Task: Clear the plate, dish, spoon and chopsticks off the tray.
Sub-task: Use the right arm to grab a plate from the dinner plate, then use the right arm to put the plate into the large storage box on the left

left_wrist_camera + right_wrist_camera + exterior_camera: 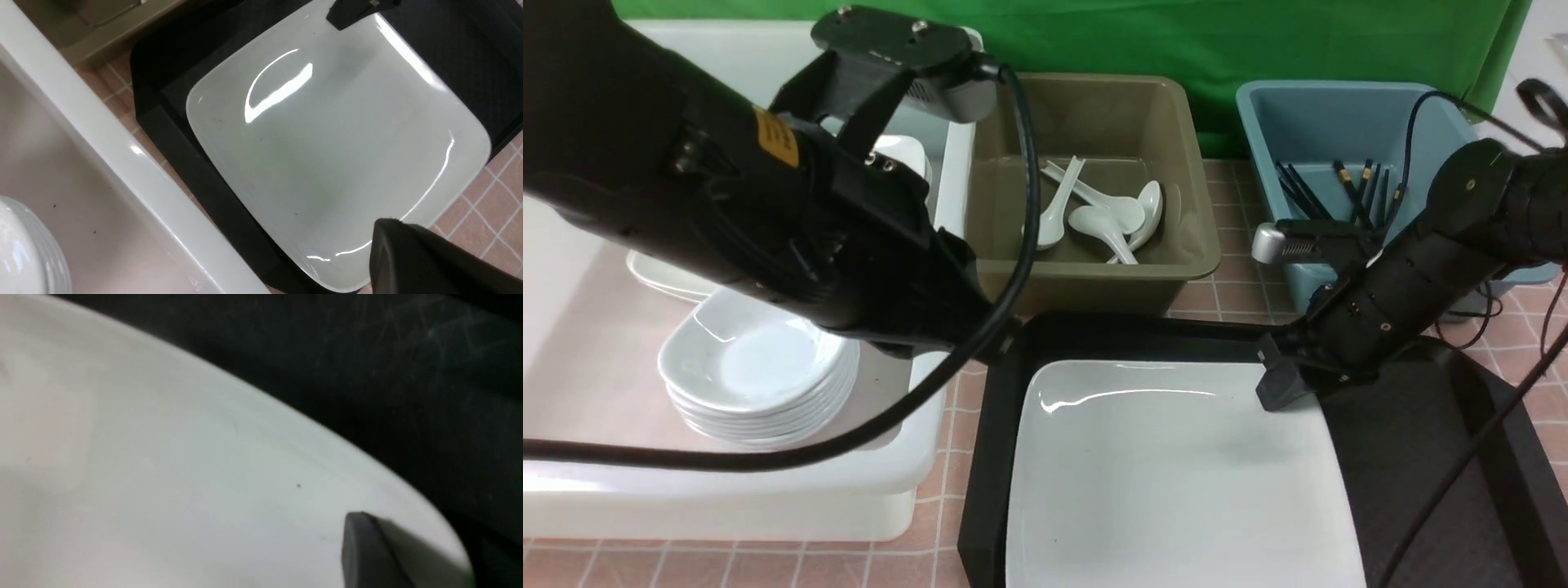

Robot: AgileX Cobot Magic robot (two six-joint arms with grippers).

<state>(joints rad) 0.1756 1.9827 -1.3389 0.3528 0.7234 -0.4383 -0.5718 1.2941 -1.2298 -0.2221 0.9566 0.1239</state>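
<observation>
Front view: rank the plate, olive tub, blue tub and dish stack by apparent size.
1. plate: largest, though nearest the camera.
2. olive tub and blue tub: look alike, and the blue one is partly hidden, so no ranking between them.
3. dish stack: smallest.

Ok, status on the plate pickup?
Left gripper shut, empty. Right gripper at far right corner of plate, one finger over the rim, grip unconfirmed. Plate flat on tray, nothing on it.
</observation>
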